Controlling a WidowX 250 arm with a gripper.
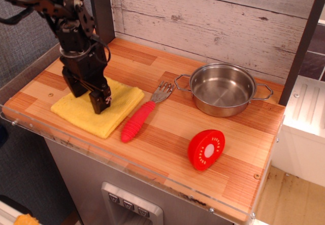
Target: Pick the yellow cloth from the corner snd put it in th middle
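Observation:
The yellow cloth [118,104] lies flat on the striped wooden tabletop [167,143], near the front left edge and left of the middle. My gripper [87,97] stands upright on the cloth. Its two black fingers [100,103] are spread apart, with their tips pressed onto the fabric. Nothing is pinched between them. The back left corner [119,50] of the table is bare wood.
A fork with a red ribbed handle [137,121] lies just right of the cloth. A steel pot [222,89] stands at the back right. A red round object [205,149] sits at the front right. A clear plastic rim [101,151] edges the table front. A plank wall stands behind.

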